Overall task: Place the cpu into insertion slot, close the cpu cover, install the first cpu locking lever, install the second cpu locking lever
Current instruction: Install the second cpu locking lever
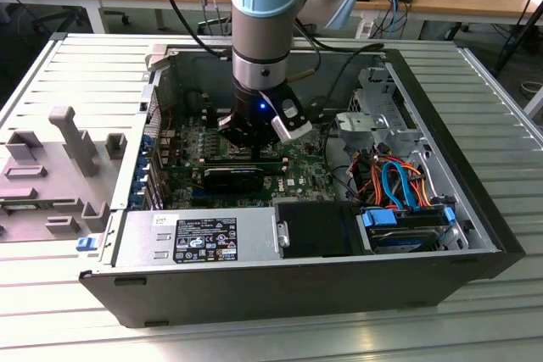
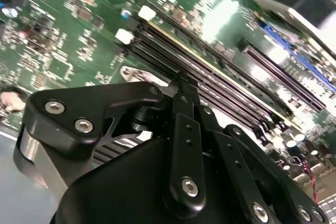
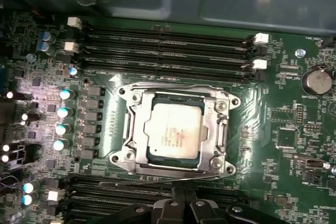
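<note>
fingers (image 3: 178,203) cut off by first wrist view's edge; insertion slot (image 3: 176,166) mostly hidden under cpu cover (image 3: 218,124)

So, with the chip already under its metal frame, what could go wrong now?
The gripper hangs at the edge of the socket, beside the memory slots; a slight drift could scrape them. The chip sits under the metal frame; whether the levers are latched cannot be told, so the frame may lift.

pc case (image 1: 475,209), psu (image 1: 199,239), grey fixture (image 1: 72,146) beside.
</note>
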`<action>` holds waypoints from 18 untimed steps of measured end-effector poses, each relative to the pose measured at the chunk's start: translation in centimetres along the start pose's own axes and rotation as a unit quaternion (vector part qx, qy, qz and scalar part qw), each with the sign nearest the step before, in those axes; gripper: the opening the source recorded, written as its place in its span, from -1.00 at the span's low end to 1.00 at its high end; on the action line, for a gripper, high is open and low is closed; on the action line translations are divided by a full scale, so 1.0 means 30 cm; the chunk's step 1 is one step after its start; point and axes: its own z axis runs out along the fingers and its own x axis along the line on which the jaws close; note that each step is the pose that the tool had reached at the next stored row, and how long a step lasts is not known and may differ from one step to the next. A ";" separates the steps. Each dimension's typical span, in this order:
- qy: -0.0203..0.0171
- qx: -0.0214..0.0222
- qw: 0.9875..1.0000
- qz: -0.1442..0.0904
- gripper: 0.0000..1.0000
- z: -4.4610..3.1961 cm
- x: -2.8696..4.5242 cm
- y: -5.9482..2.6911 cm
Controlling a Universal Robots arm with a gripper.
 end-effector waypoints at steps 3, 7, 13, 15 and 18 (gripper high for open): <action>0.000 0.001 1.000 0.000 -0.79 0.001 0.028 0.003; 0.000 0.003 1.000 0.000 -0.79 0.001 0.029 -0.001; 0.009 0.003 1.000 0.000 -0.79 0.000 -0.065 -0.027; 0.009 0.003 1.000 0.000 -0.79 0.000 -0.077 -0.028; 0.009 0.003 1.000 0.000 -0.79 -0.010 -0.085 -0.028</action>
